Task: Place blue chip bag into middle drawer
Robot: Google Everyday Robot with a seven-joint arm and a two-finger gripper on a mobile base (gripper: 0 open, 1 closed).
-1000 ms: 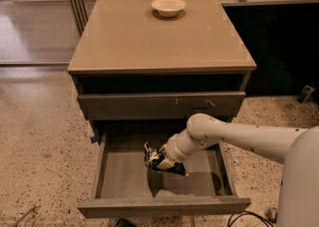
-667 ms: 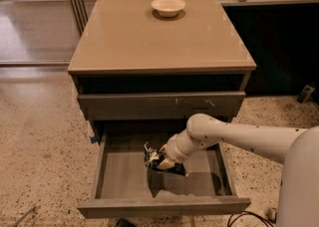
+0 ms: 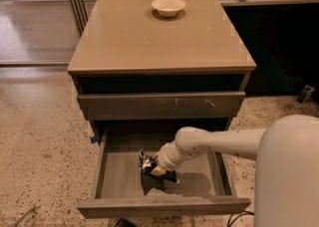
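Camera view, end effector [image 3: 158, 167], bag [image 3: 147, 163] lowered in drawer [image 3: 118, 177]

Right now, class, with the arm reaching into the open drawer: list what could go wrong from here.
1. The claw holds the blue chip bag inside the middle drawer, seemingly above its floor; released, it may tip over.
2. Lifting out, the arm could knock the scratched drawer front just above.

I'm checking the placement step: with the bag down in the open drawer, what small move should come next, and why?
Probably release. The gripper looks shut on the blue chip bag, well inside the open middle drawer and low over its floor, so letting go should leave the bag inside.
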